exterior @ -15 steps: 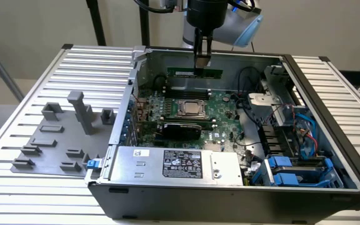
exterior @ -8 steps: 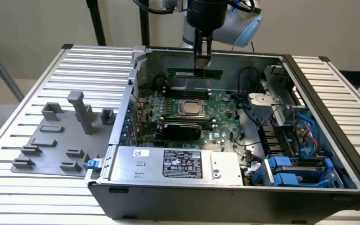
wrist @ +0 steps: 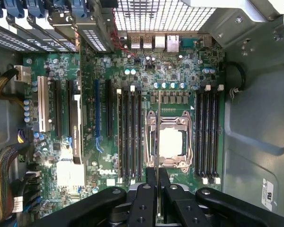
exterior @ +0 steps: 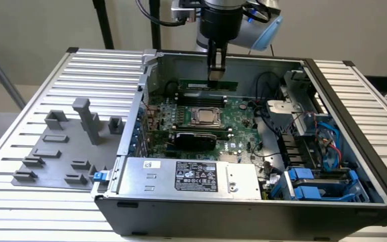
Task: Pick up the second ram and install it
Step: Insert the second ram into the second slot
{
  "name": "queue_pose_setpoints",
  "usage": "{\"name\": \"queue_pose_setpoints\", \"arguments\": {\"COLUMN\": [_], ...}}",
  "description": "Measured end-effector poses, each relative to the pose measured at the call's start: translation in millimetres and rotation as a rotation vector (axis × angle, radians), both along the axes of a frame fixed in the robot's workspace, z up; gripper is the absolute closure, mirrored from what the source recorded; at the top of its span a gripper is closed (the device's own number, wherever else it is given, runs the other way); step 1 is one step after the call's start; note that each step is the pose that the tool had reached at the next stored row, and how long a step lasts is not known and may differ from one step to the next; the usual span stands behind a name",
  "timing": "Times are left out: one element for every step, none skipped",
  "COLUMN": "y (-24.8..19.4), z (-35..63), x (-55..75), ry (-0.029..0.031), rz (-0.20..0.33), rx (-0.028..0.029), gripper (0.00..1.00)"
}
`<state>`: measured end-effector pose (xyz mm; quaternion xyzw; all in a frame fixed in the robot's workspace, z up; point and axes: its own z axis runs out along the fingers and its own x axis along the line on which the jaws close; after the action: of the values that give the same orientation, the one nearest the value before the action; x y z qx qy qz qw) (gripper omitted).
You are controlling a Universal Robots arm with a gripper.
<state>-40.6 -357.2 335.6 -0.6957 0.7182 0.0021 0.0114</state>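
The arm reaches down into the open computer case (exterior: 355,126), its gripper (exterior: 215,75) hanging over the far part of the motherboard (exterior: 237,123). The fingers are closed on the second ram (exterior: 210,84), a thin green stick held on edge — in the wrist view it appears as a narrow strip running out from between the fingertips (wrist: 151,177) over the processor socket (wrist: 169,142). In the exterior view the stick is held in the air, clear above the board and not yet at any slot. In the wrist view, black memory slots (wrist: 130,135) flank the socket on both sides. On the exterior view's left, a grey fixture plate (exterior: 59,151) with upright blocks lies on the ribbed table (exterior: 18,126), right beside the case. A silver power supply (exterior: 190,176) fills the near side of the case, with blue drive caddies (exterior: 314,186) at the near right.
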Motion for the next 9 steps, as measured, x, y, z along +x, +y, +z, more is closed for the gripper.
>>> {"name": "queue_pose_setpoints", "arguments": {"y": [-2.3, -4.5, -6.6, -8.7, -10.7, -12.7, -14.9, -17.2, -19.3], "z": [-1.8, -3.7, -5.5, -7.3, -9.2, -10.9, -12.7, -14.6, -16.4], "x": [-0.6, -1.1, -1.6, -1.8, -1.9, -1.9, -2.0, -2.0, -2.1], "ry": [0.0002, 0.0002, 0.0000, 0.0000, 0.0000, 0.0000, 0.0001, 0.0001, 0.0001], "rz": [0.000, 0.000, 0.000, 0.000, 0.000, 0.000, 0.000, 0.000, 0.000], "rx": [-0.0005, -0.0003, 0.0000, -0.0001, 0.0001, -0.0001, -0.0001, -0.0001, -0.0001], "gripper": [0.87, 0.87, 0.87, 0.87, 0.87, 0.87, 0.87, 0.87, 0.87]}}
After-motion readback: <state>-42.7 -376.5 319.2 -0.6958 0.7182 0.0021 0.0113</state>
